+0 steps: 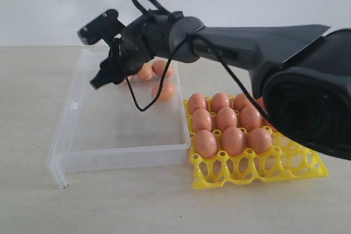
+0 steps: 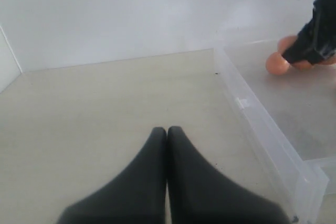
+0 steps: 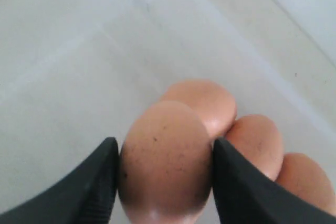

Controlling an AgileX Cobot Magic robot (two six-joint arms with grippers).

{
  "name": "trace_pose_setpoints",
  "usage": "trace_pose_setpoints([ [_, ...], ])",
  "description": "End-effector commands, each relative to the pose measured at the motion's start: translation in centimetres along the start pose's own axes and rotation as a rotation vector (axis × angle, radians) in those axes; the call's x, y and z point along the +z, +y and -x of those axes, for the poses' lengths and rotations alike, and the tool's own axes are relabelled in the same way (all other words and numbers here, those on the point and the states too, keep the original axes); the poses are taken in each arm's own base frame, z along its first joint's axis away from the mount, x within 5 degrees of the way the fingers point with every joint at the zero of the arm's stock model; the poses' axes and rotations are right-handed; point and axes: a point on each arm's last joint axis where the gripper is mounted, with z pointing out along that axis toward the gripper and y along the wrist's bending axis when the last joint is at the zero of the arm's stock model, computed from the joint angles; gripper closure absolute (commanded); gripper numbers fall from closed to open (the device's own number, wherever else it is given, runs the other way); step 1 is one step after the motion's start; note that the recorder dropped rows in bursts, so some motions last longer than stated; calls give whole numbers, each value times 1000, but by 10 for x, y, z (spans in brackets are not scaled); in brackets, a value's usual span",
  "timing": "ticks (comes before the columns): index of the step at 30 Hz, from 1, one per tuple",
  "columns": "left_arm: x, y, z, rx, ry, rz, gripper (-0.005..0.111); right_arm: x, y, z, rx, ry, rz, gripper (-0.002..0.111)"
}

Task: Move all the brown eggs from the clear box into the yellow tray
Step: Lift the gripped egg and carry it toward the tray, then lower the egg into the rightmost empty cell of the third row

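My right gripper (image 3: 164,145) is shut on a brown egg (image 3: 164,166), with one black finger on each side of it. Three more brown eggs (image 3: 257,142) lie close behind it on the floor of the clear box (image 1: 118,154). In the exterior view the right gripper (image 1: 107,78) reaches across into the far part of that box, near loose eggs (image 1: 166,90). The yellow tray (image 1: 258,171) stands to the right of the box with several brown eggs (image 1: 226,118) in its cups. My left gripper (image 2: 167,129) is shut and empty over the bare table beside the clear box (image 2: 247,108).
The front row of cups in the yellow tray (image 1: 241,168) holds nothing. The near half of the clear box floor (image 1: 126,127) is bare. A black cable (image 1: 143,105) hangs in a loop from the right arm above the box. A white wall stands behind the table.
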Motion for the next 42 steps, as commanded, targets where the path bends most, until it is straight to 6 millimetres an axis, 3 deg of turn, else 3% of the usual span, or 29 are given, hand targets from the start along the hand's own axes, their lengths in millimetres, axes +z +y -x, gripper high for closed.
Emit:
trace_pose_setpoints([
  [1,0,0,0,-16,-9,2,111,-36,1,29,177,-251,67,108],
  [5,0,0,0,-16,-9,2,111,-52,4,22,305,-380,83,109],
  [11,0,0,0,-16,-7,2,111,-85,22,-18,455,-543,113,109],
  [17,0,0,0,-16,-7,2,111,-133,47,-67,467,-709,484,109],
  [20,0,0,0,-16,-7,2,111,-152,30,-84,501,-735,466,109],
  [24,0,0,0,-16,-7,2,111,-179,-16,-104,548,-758,333,109],
  [29,0,0,0,-16,-6,2,111,-229,-55,-137,544,-785,243,109],
  [32,0,0,0,-16,-6,2,111,-261,-59,-176,570,-773,208,109],
  [33,0,0,0,-16,-6,2,111,-271,-57,-201,612,-734,155,109],
  [37,0,0,0,-16,-6,2,111,-270,-27,-257,638,-460,125,109],
  [40,0,0,0,-16,-6,2,111,-266,-34,-274,764,-334,-20,109],
  [42,0,0,0,-16,-6,2,111,-265,-42,-278,753,-310,-107,109],
])
